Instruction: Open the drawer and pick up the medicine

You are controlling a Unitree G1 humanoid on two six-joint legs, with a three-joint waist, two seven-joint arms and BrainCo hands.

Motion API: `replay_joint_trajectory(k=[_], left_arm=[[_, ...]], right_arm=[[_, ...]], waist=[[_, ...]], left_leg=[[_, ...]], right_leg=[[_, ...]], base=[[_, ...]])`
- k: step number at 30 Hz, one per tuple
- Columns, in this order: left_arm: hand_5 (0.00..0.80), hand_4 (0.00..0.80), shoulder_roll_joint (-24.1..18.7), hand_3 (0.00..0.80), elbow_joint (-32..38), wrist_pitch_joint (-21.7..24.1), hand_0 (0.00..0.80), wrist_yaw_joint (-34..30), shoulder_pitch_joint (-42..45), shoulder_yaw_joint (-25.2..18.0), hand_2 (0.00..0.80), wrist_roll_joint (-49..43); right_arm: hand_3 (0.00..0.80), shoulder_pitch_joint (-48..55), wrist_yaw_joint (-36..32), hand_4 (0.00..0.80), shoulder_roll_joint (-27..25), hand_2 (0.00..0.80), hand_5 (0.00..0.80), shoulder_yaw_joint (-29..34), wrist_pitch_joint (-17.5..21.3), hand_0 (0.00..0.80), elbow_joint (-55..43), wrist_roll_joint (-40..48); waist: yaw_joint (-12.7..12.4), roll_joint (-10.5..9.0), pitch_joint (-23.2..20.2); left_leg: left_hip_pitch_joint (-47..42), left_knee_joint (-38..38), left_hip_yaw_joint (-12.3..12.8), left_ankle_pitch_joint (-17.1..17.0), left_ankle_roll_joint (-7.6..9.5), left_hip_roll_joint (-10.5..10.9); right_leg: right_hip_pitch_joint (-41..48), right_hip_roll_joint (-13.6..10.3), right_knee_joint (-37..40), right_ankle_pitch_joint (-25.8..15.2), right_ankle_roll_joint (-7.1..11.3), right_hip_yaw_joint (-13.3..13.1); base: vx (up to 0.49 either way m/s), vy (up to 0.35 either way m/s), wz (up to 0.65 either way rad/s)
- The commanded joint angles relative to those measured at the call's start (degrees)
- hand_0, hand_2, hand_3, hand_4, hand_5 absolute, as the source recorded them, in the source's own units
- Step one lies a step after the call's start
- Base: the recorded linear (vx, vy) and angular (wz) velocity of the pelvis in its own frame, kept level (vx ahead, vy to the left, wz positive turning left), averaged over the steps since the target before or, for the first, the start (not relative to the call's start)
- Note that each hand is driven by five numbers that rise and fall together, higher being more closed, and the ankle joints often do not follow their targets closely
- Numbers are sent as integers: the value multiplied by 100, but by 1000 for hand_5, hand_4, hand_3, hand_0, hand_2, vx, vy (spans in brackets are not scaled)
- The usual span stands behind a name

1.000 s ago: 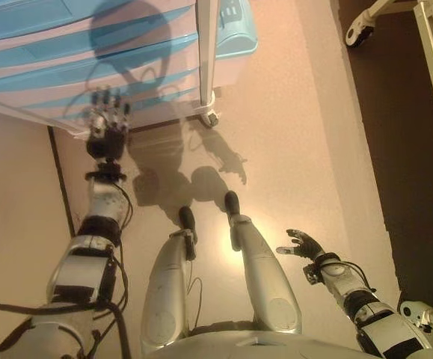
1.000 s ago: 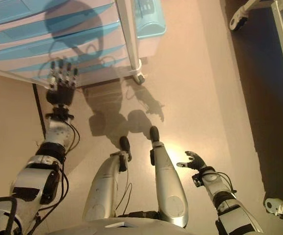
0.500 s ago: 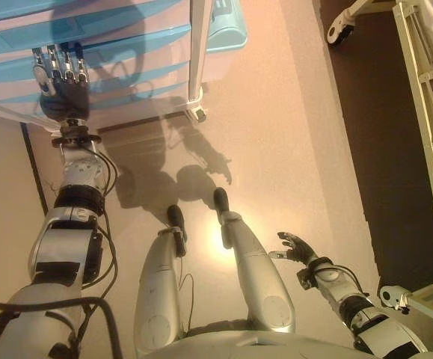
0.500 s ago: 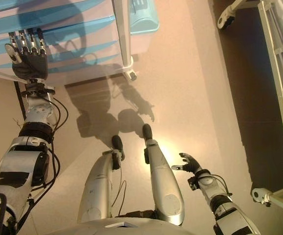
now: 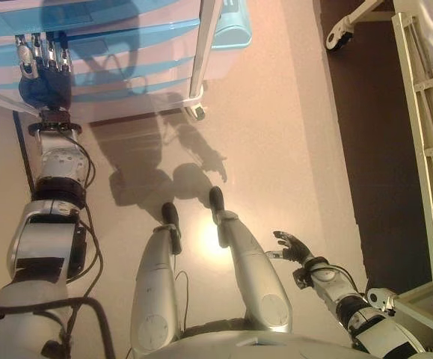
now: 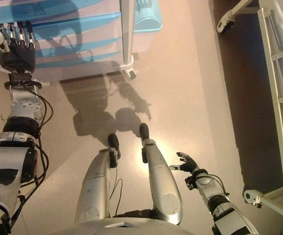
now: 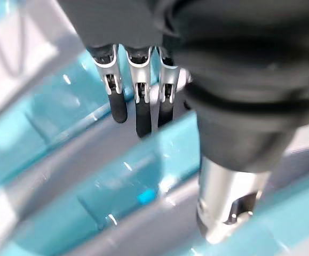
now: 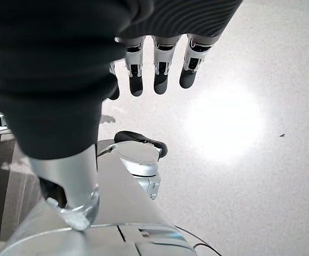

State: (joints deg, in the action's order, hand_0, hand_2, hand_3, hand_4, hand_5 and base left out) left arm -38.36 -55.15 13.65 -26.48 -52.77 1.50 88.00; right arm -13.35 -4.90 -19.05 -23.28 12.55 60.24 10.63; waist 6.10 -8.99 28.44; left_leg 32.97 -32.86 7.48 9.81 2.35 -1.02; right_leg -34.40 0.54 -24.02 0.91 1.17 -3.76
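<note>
Medicine: not visible in any view; it is presumably inside one of the drawers, though which one cannot be told.
Drawers: a wheeled white plastic cabinet with translucent blue drawer fronts (image 5: 119, 45) stands at the far edge of the floor. Every front showing sits flush with the others, so the drawers look closed.
Left hand: the left hand (image 5: 43, 71) is raised against the blue fronts, fingers straight and side by side, thumb apart from them. In its wrist view the dark fingertips (image 7: 142, 120) lie at the lip of one blue front, touching it or just off it; which cannot be told. Nothing is held.
Right hand: the right hand (image 6: 187, 162) hangs low beside the body, well apart from the cabinet, fingers loosely spread and empty; its wrist view shows floor and the robot's own leg past them.
Done so far: judging by the frames, only the reach to the cabinet. No drawer is pulled out and no medicine is in either hand.
Left to do: hook the fingers on a drawer's edge or handle, draw it out, find the medicine inside, grasp and lift it. Almost the whole task seems to lie ahead.
Surroundings: a pale speckled floor (image 5: 276, 134); a light blue bin-like box (image 5: 232, 30) just beside the cabinet's white post with a caster; a white metal frame with rungs (image 5: 425, 149) over a dark strip of floor on the robot's right.
</note>
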Motion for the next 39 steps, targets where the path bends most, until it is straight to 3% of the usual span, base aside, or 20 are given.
replay_joint_trajectory(k=[1, 7, 18, 27, 39], left_arm=[[0, 0, -236, 0, -575, -546, 0, 463, 23, 142, 0, -633], [0, 0, -216, 0, -760, -829, 0, 276, 54, 141, 0, -479], [0, 0, 20, 0, -683, -1050, 0, -517, 29, -10, 0, 844], [0, 0, 206, 0, -598, -940, 0, -800, 219, 9, 0, 603], [0, 0, -61, 0, -252, -527, 0, -1059, -220, 135, 0, 892]], right_arm=[[0, 333, 35, 0, -18, 0, 0, -120, 9, 0, -255, 128], [0, 309, 74, 0, 16, 0, 0, -130, 38, 0, -225, 167], [0, 278, 53, 0, 99, 0, 0, -195, -1, 0, -179, 221], [0, 216, 84, 0, 129, 0, 0, -212, -50, 0, -244, 252], [0, 294, 44, 0, 92, 0, 0, -279, 6, 0, -188, 284]], waist=[[-16, 7, -47], [-37, -49, 14], [-66, -139, 42], [-99, -135, 71], [-101, -214, 73]], left_leg=[[145, -364, 115, 583, 182, 337], [154, -398, 107, 606, 194, 326], [147, -426, 51, 664, 197, 349], [115, -339, 36, 629, 192, 363], [157, -420, 17, 676, 198, 350]], right_leg=[[432, 96, 612, -150, 67, 75], [457, 101, 618, -160, 77, 97], [496, 134, 651, -174, 86, 95], [509, 149, 667, -160, 91, 91], [514, 171, 675, -191, 101, 112]], base=[[0, 0, 0], [-3, -26, 1], [3, -17, 2], [-2, -2, 1], [0, 0, 0]])
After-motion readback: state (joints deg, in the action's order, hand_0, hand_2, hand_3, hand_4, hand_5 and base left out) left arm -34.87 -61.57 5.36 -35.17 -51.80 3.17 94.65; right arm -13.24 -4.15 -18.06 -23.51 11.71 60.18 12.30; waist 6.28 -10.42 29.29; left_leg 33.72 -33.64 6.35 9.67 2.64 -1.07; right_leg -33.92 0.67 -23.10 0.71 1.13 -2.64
